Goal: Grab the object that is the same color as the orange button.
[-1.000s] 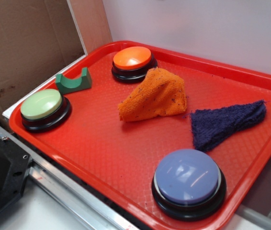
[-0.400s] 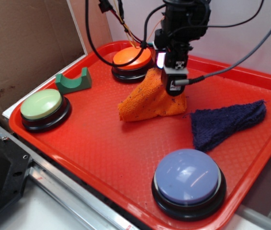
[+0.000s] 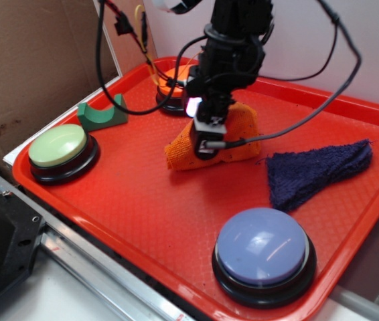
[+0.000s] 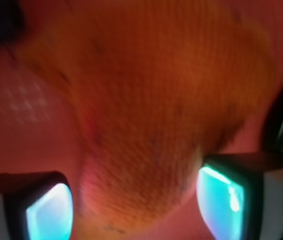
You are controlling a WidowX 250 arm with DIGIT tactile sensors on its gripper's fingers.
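Straddling orange rag (image 3: 240,137) with open hand (image 3: 206,148) | orange button (image 3: 169,85) behind | purple cloth (image 3: 317,170) beside

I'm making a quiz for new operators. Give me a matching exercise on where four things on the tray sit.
Things:
1. orange rag
2. purple cloth
3. green button
4. lavender-blue button

Places:
A. tray's near edge
B. under the gripper
C. tray's left corner
D. right of the orange rag

Pairs: 1-B, 2-D, 3-C, 4-A

We find no legible text, label, brand, number or sign in either the exterior or the wrist view.
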